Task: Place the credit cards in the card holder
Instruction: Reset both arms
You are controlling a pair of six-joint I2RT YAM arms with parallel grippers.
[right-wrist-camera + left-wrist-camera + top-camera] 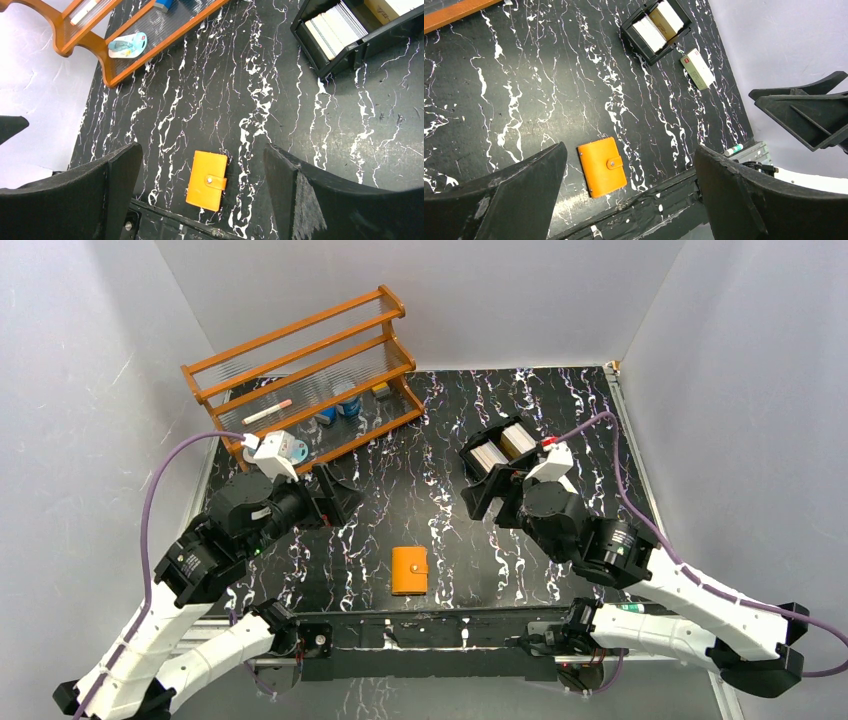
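Jaws, both arms: spread wide, empty. Card holder (409, 570): snapped shut, flat on counter (420, 475), long axis front-to-back, midway between your arms. Credit cards (334, 29): in black tray (345, 56), nearer your right arm (600, 540).

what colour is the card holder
Orange, with a matching snap tab; the card holder shows best in the right wrist view.

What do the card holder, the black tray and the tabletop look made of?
Card holder: matte orange leather or faux leather, going by the fold-over snap tab; can't tell which. Black tray: rigid plastic likely, thin straight walls, dull sheen. Tabletop: black marble pattern with white veins, probably a printed film, since it wrinkles at the near edge.
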